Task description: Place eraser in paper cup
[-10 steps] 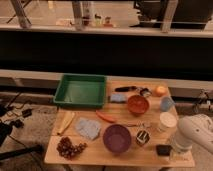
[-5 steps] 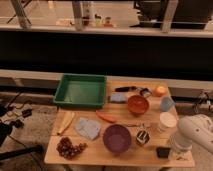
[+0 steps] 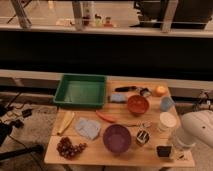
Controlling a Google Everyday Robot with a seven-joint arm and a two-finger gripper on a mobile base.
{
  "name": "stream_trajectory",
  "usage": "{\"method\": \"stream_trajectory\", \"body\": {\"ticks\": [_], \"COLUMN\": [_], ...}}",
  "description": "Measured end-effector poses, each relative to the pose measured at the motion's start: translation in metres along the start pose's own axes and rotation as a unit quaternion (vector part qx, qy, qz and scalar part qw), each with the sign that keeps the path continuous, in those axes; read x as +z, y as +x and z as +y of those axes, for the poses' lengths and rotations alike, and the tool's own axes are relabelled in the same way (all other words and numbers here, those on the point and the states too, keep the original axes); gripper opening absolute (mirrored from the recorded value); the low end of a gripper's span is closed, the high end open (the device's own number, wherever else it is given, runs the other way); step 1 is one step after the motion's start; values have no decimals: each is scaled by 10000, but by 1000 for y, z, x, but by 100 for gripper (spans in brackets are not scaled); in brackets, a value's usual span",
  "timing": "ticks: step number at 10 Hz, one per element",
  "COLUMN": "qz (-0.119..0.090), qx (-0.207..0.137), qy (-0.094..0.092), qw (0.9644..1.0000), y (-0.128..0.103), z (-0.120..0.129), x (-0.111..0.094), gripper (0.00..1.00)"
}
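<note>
Camera view: gripper [image 3: 176, 145] clenched, low at the light wooden table's [image 3: 93, 151] front right corner, beside the small flat black rectangular eraser [image 3: 164, 151], though whether it grips it cannot be told; the pale white round-rimmed paper cup [image 3: 167, 121] stands upright behind.

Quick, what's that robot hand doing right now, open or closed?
Gripper: closed, low on the right, beside the eraser; whether it grips it cannot be told.
</note>
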Motion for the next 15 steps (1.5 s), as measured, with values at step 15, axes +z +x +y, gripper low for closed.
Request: {"method": "stream_trajectory", "body": {"ticks": [15], "qz": [425], "qx": [-108], "qy": [524], "qw": [9977], "y": [3], "z": [-74], "x": [-84], "gripper": [18]}}
